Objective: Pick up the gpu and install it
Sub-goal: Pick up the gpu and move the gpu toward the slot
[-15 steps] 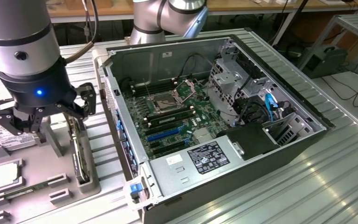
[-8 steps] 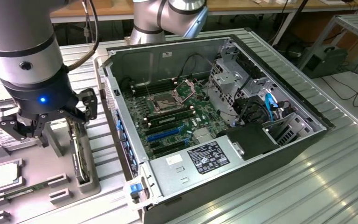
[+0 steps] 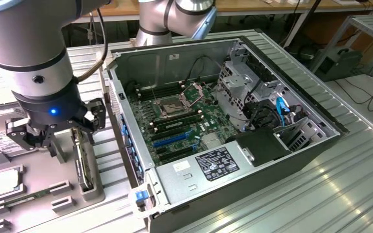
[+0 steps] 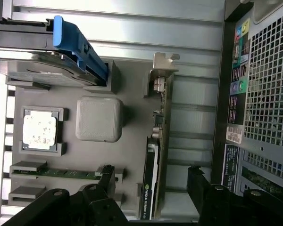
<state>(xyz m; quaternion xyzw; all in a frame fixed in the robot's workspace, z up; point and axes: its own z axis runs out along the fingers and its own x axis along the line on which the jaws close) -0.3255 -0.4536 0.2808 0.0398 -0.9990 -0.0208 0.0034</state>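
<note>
The black claw [image 3: 56, 138] on the grey arm is hanging low over a grey moulded tray [image 3: 41, 177], close by the thin flat dark gpu card [image 3: 83, 165], which is standing on edge in the tray. On the exterior view's right, an open dark computer case [image 3: 173, 58] is lying on the ribbed metal surface [image 3: 342, 194], its green motherboard [image 3: 180, 121] facing upward.

A robotics lab or workshop is indicated. An opened computer case [image 3: 238, 121] is laid on a ribbed metal table [image 3: 342, 194]. Beside the case, a grey tray [image 3: 44, 167] of computer parts is set under 1 robot arm [image 3: 31, 58]. Behind the case, wooden benches [image 3: 271, 6] and loose cables [image 3: 368, 92] are seen.
</note>
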